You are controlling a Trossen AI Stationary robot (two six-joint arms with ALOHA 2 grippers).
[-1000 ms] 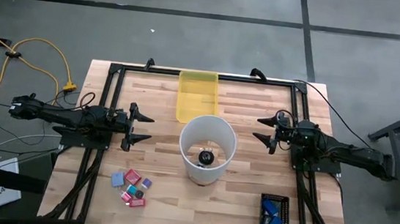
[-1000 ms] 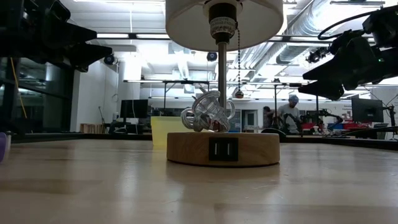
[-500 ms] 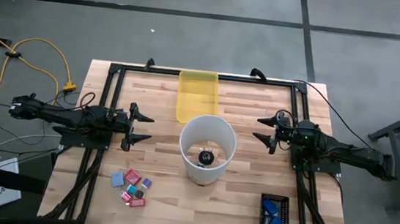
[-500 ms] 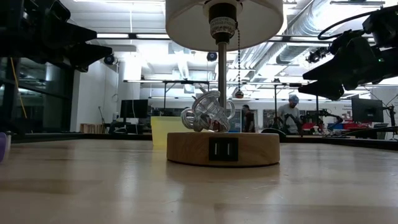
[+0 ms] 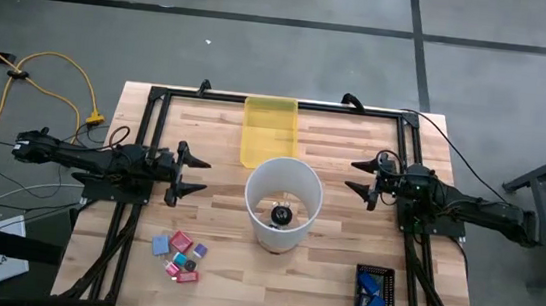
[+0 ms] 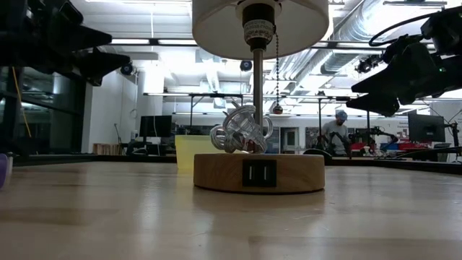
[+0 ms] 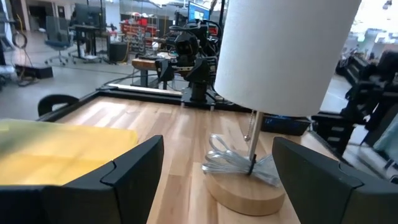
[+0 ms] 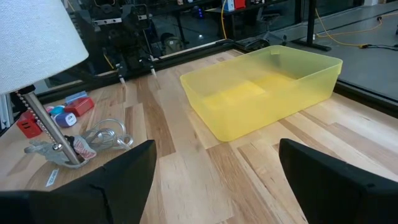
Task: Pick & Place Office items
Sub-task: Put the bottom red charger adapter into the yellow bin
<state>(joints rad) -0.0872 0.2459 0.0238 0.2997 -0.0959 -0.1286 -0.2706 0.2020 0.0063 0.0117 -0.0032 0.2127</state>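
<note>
The office items are a cluster of tiny pink, red, purple and light-blue pieces lying flat on the wooden table near its front left; they also show in the right wrist view. Two bigger bright-blue pieces lie in a small black tray at the front right. My left gripper hovers open at the table's left side, pointing toward the middle. My right gripper hovers open at the right side, facing it. Neither has anything between its fingers.
A table lamp with a white round shade stands mid-table on a round wooden base, between the two grippers. A yellow translucent tray sits at the far middle. Black frame rails run along the table's edges.
</note>
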